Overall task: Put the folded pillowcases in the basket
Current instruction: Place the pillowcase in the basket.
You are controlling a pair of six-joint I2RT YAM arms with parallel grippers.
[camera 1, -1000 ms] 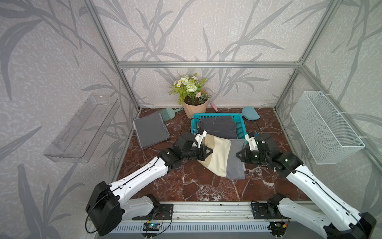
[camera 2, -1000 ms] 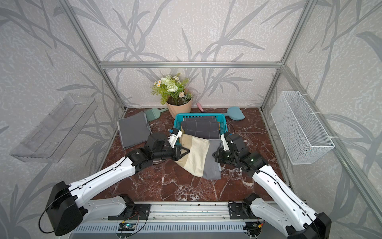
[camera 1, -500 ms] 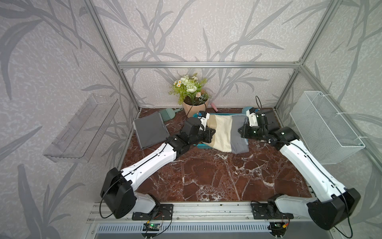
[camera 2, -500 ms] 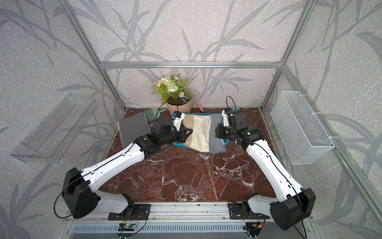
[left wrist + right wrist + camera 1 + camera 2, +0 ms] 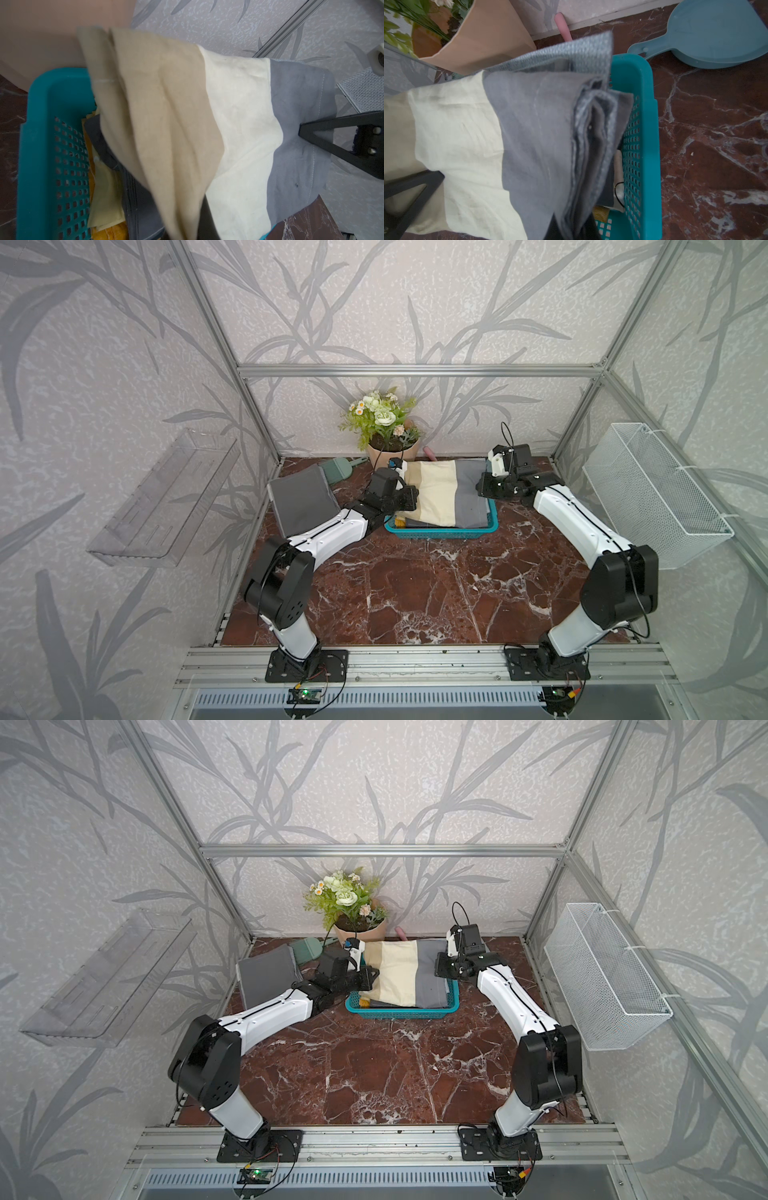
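The folded pillowcase (image 5: 442,493), a fabric panel banded tan, cream and grey, is held spread between the two grippers, directly over the rectangular turquoise plastic basket (image 5: 440,533) with perforated walls. In both top views the panel covers most of the basket opening and hides the rear rim.

Left gripper (image 5: 413,498): jaws closed on the tan edge of the pillowcase. Right gripper (image 5: 483,489): jaws closed on the opposite, grey edge. The left wrist view shows the right gripper (image 5: 300,129) with its black fingertips pinched together on the grey band. The right wrist view shows the folded layers of that band stacked just above the basket (image 5: 643,124) wall.

Below the pillowcase (image 5: 207,124), the basket (image 5: 39,135) holds dark grey fabric (image 5: 141,207) and pale yellow cloth (image 5: 106,197). Whether the pillowcase touches these contents cannot be determined.

A grey folded cloth (image 5: 301,499) lies on the red-brown marble tabletop (image 5: 415,601), beside the left arm and apart from the basket.
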